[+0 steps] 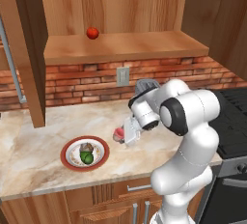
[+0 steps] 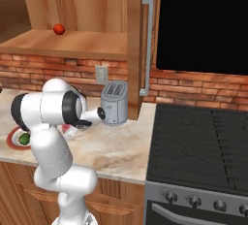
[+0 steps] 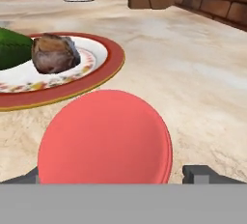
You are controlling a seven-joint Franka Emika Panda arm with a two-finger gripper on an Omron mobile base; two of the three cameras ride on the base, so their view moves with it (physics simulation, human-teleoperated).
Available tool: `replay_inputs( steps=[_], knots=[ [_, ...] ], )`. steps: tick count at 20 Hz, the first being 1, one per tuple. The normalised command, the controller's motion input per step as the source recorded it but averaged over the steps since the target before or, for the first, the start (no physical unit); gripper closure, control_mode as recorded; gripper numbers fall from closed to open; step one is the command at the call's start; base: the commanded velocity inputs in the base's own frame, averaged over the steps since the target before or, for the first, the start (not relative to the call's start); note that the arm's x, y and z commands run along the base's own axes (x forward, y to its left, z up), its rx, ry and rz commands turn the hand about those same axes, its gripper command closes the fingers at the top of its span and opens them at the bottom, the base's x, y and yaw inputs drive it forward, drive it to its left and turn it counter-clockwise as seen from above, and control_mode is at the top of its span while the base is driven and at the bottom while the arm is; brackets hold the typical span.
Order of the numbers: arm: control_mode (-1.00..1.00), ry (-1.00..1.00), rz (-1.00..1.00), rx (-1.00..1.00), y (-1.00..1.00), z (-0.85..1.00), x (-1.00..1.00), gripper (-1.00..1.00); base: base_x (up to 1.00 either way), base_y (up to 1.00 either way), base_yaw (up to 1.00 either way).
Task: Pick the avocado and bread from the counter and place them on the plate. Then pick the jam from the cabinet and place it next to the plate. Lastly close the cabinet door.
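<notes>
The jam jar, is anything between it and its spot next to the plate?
Nothing visible. The jam sits on the counter right beside the plate, between the gripper's spread fingertips, with only bare counter between jar and plate rim.

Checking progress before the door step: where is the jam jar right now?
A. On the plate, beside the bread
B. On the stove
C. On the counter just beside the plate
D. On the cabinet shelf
C: the jam stands on the counter just right of the plate, by the gripper, whose fingertips stand wide on either side of the jar; avocado and bread lie on the plate.
</notes>
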Motion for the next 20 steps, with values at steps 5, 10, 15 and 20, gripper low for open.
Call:
replay_inputs(
  steps=[5, 10, 15, 20],
  knots=[
    [-1.00, 0.13, -0.20, 0.00, -0.09, -0.22, -0.13, -1.00, 0.00, 0.00, 0.00],
    [-1.00, 0.10, -0.17, 0.00, -0.02, -0.05, -0.05, -1.00, 0.00, 0.00, 0.00],
    [-1.00, 0.05, -0.15, 0.00, 0.00, 0.00, -0.22, -1.00, 0.00, 0.00, 0.00],
    [-1.00, 0.00, -0.11, 0.00, 0.00, 0.10, -0.53, -1.00, 0.00, 0.00, 0.00]
  ],
)
